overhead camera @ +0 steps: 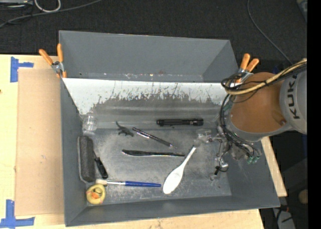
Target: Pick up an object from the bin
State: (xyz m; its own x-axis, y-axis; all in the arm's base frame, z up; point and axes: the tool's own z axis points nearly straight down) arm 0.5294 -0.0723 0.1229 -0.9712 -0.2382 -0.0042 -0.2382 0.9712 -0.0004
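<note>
White spoon [176, 175] near front wall [165, 208], tool [219, 168] apart, beside right wall [251, 188]

The arm [297, 103] is running off the right edge, its cover [256, 110] hiding the bin's [150, 57] right rim; a clear scrap [89, 122] is defying naming

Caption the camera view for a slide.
Gripper of the KUKA arm inside the grey bin, at its right, beside a white plastic spoon; a black marker lies farther back.
</note>
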